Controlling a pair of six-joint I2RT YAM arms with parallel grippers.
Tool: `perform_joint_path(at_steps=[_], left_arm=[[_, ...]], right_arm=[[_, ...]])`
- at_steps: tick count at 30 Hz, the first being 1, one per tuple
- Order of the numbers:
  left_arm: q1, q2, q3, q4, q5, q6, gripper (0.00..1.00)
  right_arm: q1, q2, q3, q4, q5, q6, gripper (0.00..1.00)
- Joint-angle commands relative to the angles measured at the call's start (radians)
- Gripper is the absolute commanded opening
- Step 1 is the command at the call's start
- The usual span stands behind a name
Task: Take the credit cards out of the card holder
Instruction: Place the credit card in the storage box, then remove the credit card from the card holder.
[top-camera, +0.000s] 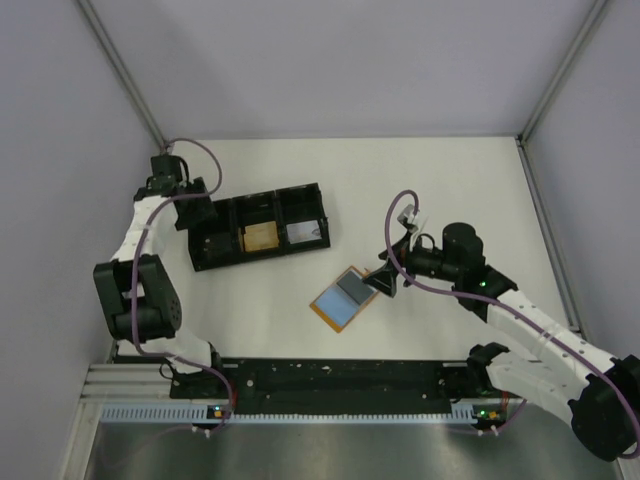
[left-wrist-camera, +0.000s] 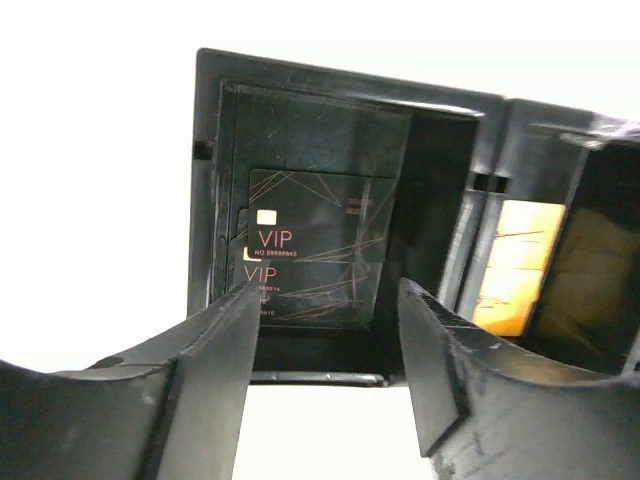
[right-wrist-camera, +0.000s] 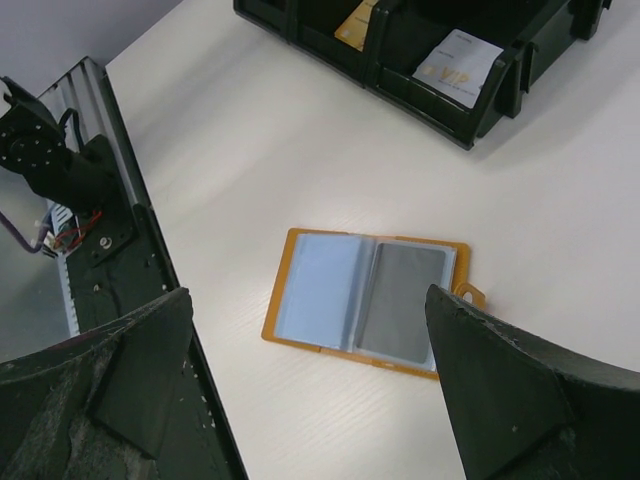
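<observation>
The white desk (top-camera: 450, 190) carries a black three-bay tray (left-wrist-camera: 205, 180) left of centre, toward the far edge. The card holder (right-wrist-camera: 271, 330) lies open and flat near the middle, somewhat toward the near edge and apart from the tray.

Each tray bay is in use: overlapping black cards (left-wrist-camera: 310, 250) in the left bay, a gold card (top-camera: 260, 237) in the middle and a white card (top-camera: 305, 232) in the right. Two faces show in the holder's pockets, a pale blue card (right-wrist-camera: 320, 285) and a grey card (right-wrist-camera: 400, 300).

The left pincer (left-wrist-camera: 328, 290) hangs over the left bay, spread, with nothing between its fingers. The right pincer (right-wrist-camera: 308, 295) hovers above the holder, spread wide and empty.

The step in hand appears to be drawing the next card from the holder. This probably goes best if the right pincer comes down low, pinches only the card's free edge and pulls along the pocket's mouth. The light holder may lift or slide, so the left pincer could pin its orange rim.
</observation>
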Motion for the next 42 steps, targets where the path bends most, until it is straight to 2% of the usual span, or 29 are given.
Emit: perform_joint_path(at_steps=[1,6,9,12,18,23,30,34,38,42], left_arm=[[0.000,-0.181,0.057,-0.012,-0.017,0.017,0.66],[-0.069,-0.331,0.028,-0.001,0.063,-0.040,0.71],[-0.172,-0.425,-0.063,0.055,0.117,-0.095,0.72],[-0.348,-0.503,-0.205,0.181,0.151,-0.161,0.72],[-0.629,-0.503,-0.435,0.408,0.192,-0.327,0.72],[-0.804,-0.445,-0.500,0.488,0.180,-0.352,0.67],[-0.882,-0.314,-0.560,0.550,0.227,-0.361,0.51],[-0.899,-0.253,-0.575,0.553,0.250,-0.349,0.43],[-0.902,-0.210,-0.589,0.544,0.260,-0.330,0.29],[-0.902,-0.178,-0.589,0.510,0.252,-0.307,0.25]], right_arm=[[0.006,0.002,0.005,0.021,0.047,-0.005,0.98],[0.006,0.069,0.040,-0.033,0.086,-0.006,0.97],[0.007,0.123,0.060,-0.071,0.090,-0.002,0.97],[0.006,0.179,0.074,-0.088,0.103,0.012,0.95],[0.018,0.256,0.083,-0.093,0.098,0.046,0.86],[0.033,0.322,0.092,-0.091,0.115,0.071,0.79],[0.039,0.399,0.102,-0.088,0.187,0.117,0.72],[0.039,0.443,0.103,-0.068,0.172,0.139,0.70],[0.041,0.474,0.100,-0.054,0.176,0.153,0.65],[0.041,0.496,0.100,-0.051,0.169,0.155,0.63]])
